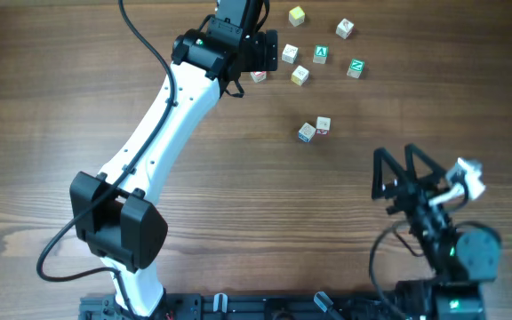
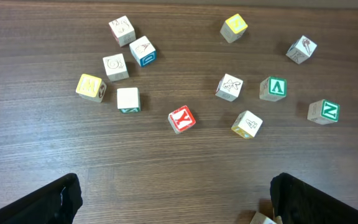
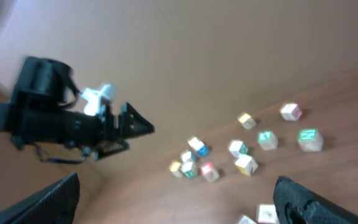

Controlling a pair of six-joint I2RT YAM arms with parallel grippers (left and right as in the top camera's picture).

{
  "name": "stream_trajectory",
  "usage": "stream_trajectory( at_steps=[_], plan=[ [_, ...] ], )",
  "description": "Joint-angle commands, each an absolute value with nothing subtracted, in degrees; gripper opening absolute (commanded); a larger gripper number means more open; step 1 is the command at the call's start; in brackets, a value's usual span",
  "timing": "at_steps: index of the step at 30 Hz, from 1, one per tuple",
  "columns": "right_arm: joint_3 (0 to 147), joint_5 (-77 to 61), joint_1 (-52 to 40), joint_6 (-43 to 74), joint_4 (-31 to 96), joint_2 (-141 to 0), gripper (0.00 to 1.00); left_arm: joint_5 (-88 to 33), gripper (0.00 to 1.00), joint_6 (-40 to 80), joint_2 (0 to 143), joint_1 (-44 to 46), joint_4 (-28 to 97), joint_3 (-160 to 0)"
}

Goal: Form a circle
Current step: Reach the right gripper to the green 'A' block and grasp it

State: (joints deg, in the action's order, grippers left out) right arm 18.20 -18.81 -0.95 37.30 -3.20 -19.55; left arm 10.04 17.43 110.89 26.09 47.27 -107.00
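Left claw (image 2: 174, 196) first, since its two black fingers (image 2: 48, 202) fill the bottom corners of the wrist view. They're spread wide with nothing between them, hanging above the table (image 2: 179, 171) and touching no cube. My guess is it's held up like that so the whole layout is in sight before it picks a target.

Upper left of that view is the circle (image 2: 115, 66): five little cubes bunched close, with bits of blue, yellow and green on their faces. It reads as a rough ring rather than a clean one, because one cube sits a bit inward. I'd say it may want some nudging. From overhead the left arm (image 1: 167, 116) hides it.

Right of it, sitting apart, is the red Y cube (image 2: 182, 118). It could be next to join or just a leftover, can't tell. Further right the loose cubes are scattered, including green A (image 2: 272, 88) and green N (image 2: 323, 111).

Lower right of the overhead view, the right claw (image 1: 396, 164) is also wide open and empty, well away from every cube. It's on the move.
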Motion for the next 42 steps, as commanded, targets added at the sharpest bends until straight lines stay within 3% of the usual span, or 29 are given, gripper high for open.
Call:
stream_trajectory(
  at_steps=[1,8,11,17,27,35,42],
  plan=[
    [31.0,-22.5,-1.1,26.6,2.8,-33.8,1.0,10.6,1.0,16.9,109.6,25.9,47.3,-108.0],
    [53.6,-32.3,-1.1,19.7,12.9,-57.4,1.0,10.6,1.0,16.9,109.6,25.9,47.3,-108.0],
    [56.0,-40.8,-1.1,19.7,11.0,-62.7,1.0,10.6,1.0,16.9,109.6,25.9,47.3,-108.0],
    [55.8,-40.8,-1.1,19.9,10.7,-70.6,1.0,10.6,1.0,16.9,109.6,25.9,47.3,-108.0],
    [67.8,-31.6,-1.4,23.0,11.8,-89.0,0.99,10.6,1.0,16.9,109.6,25.9,47.3,-108.0],
    [82.3,-9.2,-9.6,18.0,13.7,-109.0,0.98,10.6,1.0,16.9,109.6,25.9,47.3,-108.0],
    [89.0,1.8,-12.7,18.1,9.1,-121.6,0.94,10.6,1.0,16.9,109.6,25.9,47.3,-108.0]
  ],
)
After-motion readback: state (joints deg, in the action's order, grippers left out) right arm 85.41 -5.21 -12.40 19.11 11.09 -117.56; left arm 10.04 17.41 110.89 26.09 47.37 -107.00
